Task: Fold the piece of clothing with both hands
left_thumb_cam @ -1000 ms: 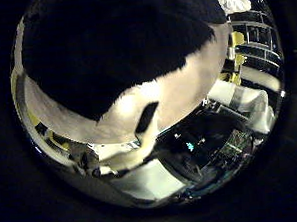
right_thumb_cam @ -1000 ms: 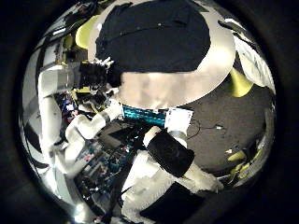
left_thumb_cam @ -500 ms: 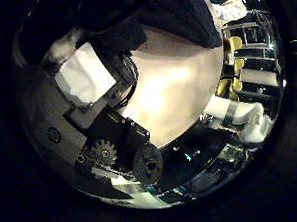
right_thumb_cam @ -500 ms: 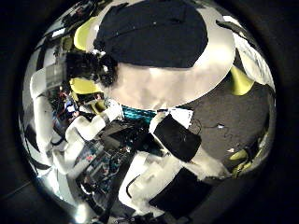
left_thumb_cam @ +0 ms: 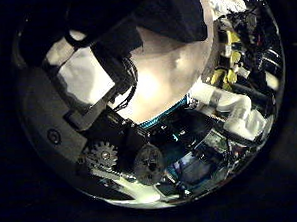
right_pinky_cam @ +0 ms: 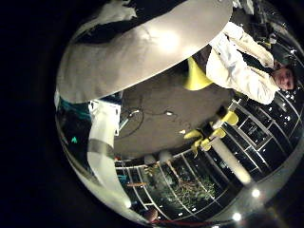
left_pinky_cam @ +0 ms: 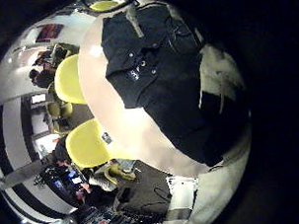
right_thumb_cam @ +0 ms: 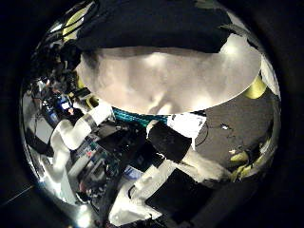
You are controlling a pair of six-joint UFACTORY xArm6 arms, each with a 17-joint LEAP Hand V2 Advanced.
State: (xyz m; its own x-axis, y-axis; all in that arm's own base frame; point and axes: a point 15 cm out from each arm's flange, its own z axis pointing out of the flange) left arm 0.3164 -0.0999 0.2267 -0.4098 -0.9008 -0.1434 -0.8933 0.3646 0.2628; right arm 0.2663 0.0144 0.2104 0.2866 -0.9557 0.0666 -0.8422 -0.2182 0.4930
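We see the dark garment spread flat on the round pale table, viewed from left hand's palm cams above it. Left hand: fingers w/ black and white parts cross the thumb-side view over the table; whether they grip cloth, we cannot tell. Right hand sits off the table edge, fingers relaxed, holding nothing. Yellow chairs ring the table; grey floor beyond.
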